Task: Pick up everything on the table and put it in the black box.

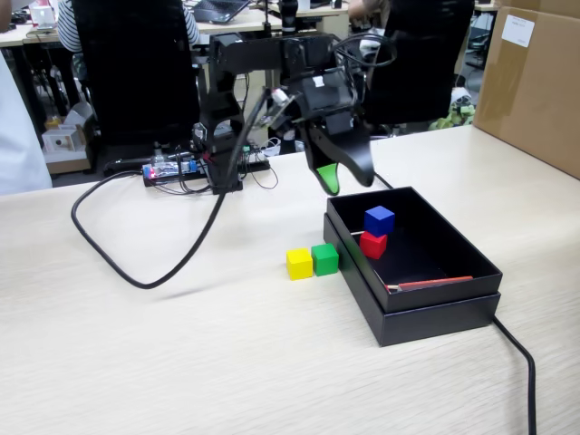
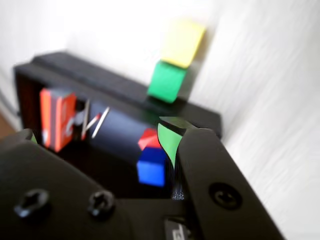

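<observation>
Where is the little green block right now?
In the fixed view the green cube sits on the table, touching the yellow cube on its left, just outside the black box.

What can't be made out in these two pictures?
- Hand: open or shut is unclear; in the fixed view its jaws overlap, and the wrist view shows only one green tip clearly.
- Black box: in the wrist view the hand's body covers its near part.
- Red cube: blurred in the wrist view, partly behind the blue cube.

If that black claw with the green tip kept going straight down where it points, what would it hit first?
Probably the far-left rim of the shallow matte black box, or the floor just inside; the gripper hangs above that corner. Depth is unclear.
</observation>
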`<action>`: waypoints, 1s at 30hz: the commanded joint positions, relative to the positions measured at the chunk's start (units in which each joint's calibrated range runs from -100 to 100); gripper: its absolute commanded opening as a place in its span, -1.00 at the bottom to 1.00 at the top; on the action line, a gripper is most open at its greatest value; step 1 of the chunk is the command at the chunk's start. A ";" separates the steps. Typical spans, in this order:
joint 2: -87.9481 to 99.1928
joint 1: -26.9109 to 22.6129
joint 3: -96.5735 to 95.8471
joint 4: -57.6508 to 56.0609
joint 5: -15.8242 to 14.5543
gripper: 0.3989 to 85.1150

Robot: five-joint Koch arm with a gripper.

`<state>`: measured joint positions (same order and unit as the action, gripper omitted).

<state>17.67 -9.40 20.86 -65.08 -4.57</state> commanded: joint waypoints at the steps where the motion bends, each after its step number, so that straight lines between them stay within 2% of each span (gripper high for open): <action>1: 4.65 1.81 -0.73 -0.28 0.39 0.15; 5: 4.30 3.81 -6.35 -0.28 0.24 0.16; 12: -1.32 4.49 -10.25 -0.28 -0.54 0.17; 30: -20.37 4.54 -4.09 -0.28 -1.61 0.14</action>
<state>-2.91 -5.20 12.92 -65.00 -6.18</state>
